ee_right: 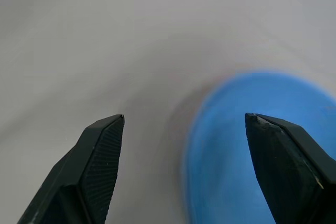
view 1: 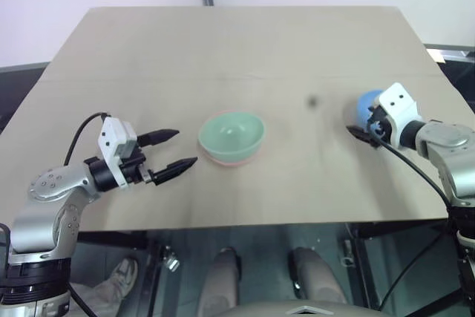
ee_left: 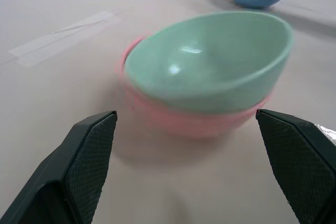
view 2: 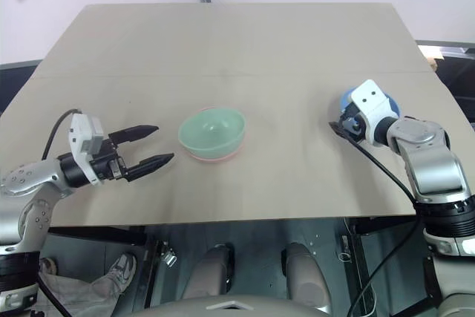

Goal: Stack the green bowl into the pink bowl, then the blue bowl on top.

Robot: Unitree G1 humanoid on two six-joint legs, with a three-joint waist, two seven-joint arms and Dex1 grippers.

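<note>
- The green bowl [view 1: 231, 135] already sat tilted inside the pink bowl [ee_left: 173, 121], just ahead of my left gripper [view 1: 174, 152], whose fingers stood spread wide and empty.
- The blue bowl [ee_right: 262, 145] lay right at my right gripper [ee_right: 184, 124]; its fingers were parted, nothing between them yet.
- To grip well, I judged one finger should go inside the rim and one outside.
- Pinching off-centre risked tipping the bowl or sliding it across the table [view 1: 245, 42].
</note>
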